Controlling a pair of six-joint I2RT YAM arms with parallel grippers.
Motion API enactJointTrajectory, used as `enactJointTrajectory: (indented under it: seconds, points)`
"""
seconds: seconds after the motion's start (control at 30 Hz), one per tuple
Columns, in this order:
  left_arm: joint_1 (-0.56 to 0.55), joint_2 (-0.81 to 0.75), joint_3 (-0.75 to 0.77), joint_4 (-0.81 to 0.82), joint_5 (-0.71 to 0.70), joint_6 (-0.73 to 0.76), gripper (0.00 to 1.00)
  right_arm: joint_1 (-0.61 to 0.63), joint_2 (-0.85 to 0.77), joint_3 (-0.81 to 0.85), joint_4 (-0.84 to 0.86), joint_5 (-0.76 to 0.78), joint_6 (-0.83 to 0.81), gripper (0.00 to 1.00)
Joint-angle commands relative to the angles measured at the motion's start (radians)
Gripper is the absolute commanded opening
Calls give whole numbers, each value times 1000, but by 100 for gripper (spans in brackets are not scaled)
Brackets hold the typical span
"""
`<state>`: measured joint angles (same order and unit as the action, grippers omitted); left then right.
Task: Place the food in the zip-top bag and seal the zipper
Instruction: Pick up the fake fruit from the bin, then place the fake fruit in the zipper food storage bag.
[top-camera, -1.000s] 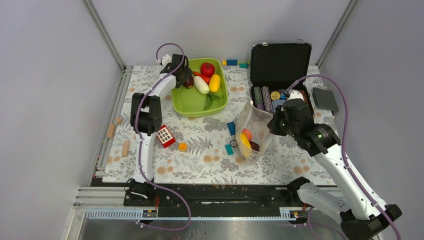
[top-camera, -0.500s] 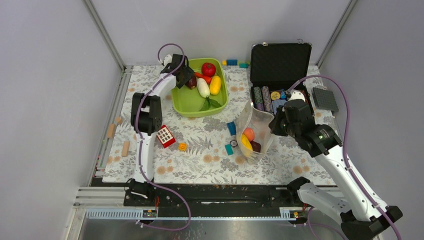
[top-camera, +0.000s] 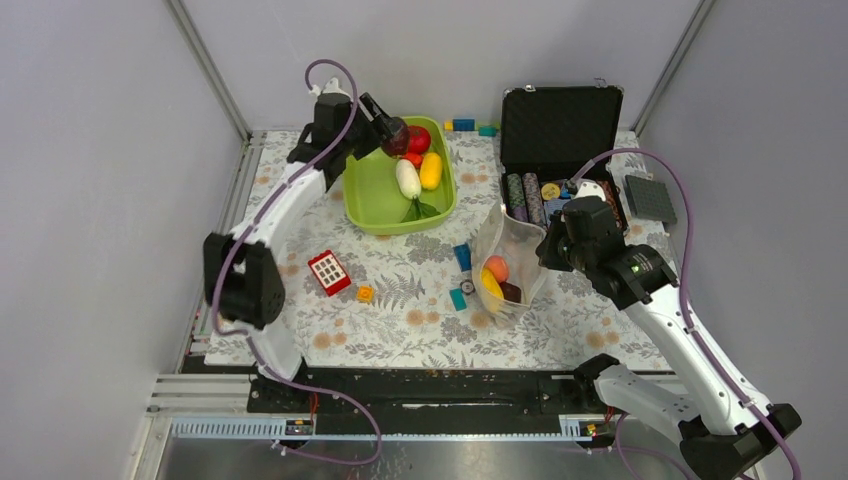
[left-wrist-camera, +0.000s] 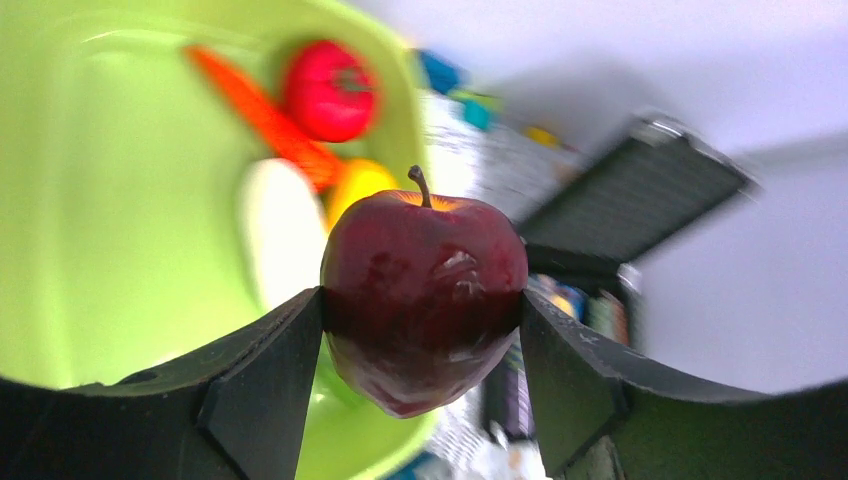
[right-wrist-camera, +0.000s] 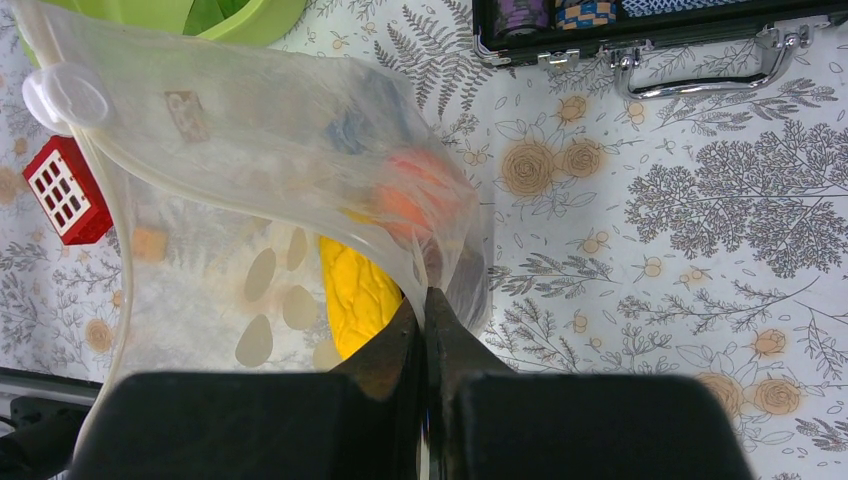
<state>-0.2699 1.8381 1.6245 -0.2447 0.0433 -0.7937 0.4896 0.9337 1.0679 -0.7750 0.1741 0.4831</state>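
Apple (left-wrist-camera: 424, 285) sits clamped in left claw (left-wrist-camera: 420, 330) while right claw (right-wrist-camera: 427, 300) pinches bag (right-wrist-camera: 250, 130)

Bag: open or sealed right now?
Open. The bag stands with its mouth gaping upward, one edge pinched by the right gripper; peach piece visible inside.

Maroon apple (left-wrist-camera: 424, 300) aloft; upright clear bag (top-camera: 515, 232) holds three pieces (top-camera: 496, 270).

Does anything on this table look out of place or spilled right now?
Mildly: two wooden pegs lie at the left edge of the floral mat, and loose blocks sit scattered near the bag. Nothing has spilled: the right end effector holds the bag upright with food inside.
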Motion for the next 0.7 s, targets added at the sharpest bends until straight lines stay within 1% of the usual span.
enactJointTrajectory:
  seconds: [0.0, 0.07, 0.1, 0.17, 0.27, 0.33, 0.4, 0.43, 0.5, 0.6, 0.67]
  points:
    - [-101, -249, -144, 278, 300, 143, 0, -3, 7, 7, 11, -6, 3, 0]
    - [-176, -325, -209, 348, 421, 196, 0, -3, 5, 7, 11, -9, 4, 0]
    - [-222, -366, -232, 374, 455, 239, 0, -4, 5, 7, 10, -11, 5, 0]
    - [-339, -450, -252, 355, 487, 364, 0, -3, 4, 9, 11, -22, 5, 0]
    - [-500, -513, -264, 283, 507, 543, 0, -3, 2, 10, 12, -33, 4, 0]
    - [-571, -539, -297, 285, 527, 595, 0, -3, 1, 8, 12, -35, 5, 0]
    - [-619, -546, -327, 308, 532, 618, 4, -3, -1, 8, 11, -37, 5, 0]
    - [-644, -541, -337, 312, 527, 628, 9, -3, -4, 7, 11, -38, 6, 0]
    - [-670, -522, -344, 303, 507, 647, 12, -3, -5, 7, 11, -43, 5, 0]
    - [-687, -497, -364, 316, 426, 624, 13, -4, -11, 5, 12, -45, 4, 0]
    - [-689, -472, -366, 324, 407, 605, 13, -3, -14, 3, 11, -49, 4, 0]
